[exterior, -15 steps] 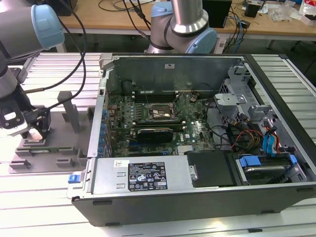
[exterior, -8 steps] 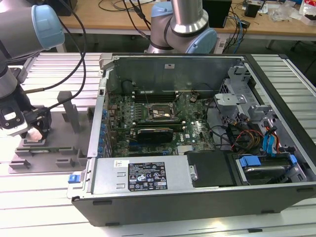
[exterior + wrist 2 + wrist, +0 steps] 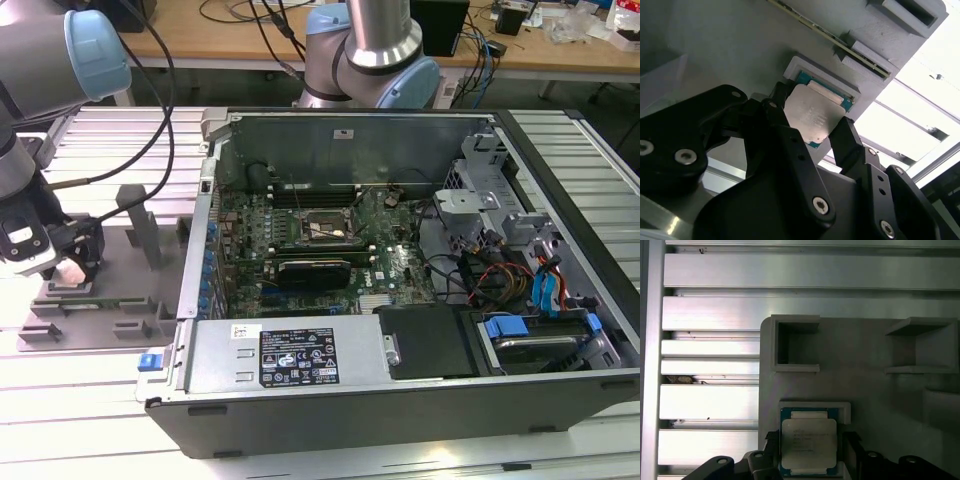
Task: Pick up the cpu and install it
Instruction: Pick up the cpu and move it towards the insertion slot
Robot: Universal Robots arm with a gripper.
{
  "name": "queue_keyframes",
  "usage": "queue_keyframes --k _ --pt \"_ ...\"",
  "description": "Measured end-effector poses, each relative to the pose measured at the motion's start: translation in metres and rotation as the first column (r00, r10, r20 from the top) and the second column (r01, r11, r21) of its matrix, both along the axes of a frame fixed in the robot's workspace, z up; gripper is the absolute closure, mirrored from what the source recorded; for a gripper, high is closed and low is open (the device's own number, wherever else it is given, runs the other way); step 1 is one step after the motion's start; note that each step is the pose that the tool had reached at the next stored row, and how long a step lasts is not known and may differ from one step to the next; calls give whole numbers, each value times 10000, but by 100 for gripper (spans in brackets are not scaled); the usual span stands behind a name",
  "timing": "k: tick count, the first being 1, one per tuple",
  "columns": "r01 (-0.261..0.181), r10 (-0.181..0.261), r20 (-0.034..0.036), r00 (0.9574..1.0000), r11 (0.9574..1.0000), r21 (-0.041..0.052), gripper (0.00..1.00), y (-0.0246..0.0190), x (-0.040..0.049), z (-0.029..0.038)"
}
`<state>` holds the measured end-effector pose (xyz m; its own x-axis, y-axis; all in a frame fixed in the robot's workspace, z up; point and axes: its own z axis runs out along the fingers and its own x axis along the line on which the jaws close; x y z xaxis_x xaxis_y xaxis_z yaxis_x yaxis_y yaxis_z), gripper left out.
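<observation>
In the exterior view the arm [image 3: 372, 30] appears at twelve o'clock as a brushed silver tube above rounded grey joint housings. At ten o'clock a thick grey link ends in a pale blue end cap [image 3: 97, 52]. Thin black cables [image 3: 165, 110] loop down beside that link. At nine o'clock the wrist [image 3: 22, 245] is black with white patches. In both wrist views the gripper [image 3: 812, 115] [image 3: 810, 440] is matt black, built of chunky linked fingers [image 3: 850, 145] and rounded pivot plates, studded with silver hex-socket screws [image 3: 820, 204].
</observation>
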<state>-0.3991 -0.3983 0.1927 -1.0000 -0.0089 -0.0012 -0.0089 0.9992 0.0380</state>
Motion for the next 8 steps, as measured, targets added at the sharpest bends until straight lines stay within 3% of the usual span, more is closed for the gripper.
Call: queue_keyframes --k 8 --pt "21 -21 -2 10000 10000 -2 38 5 -7 1"
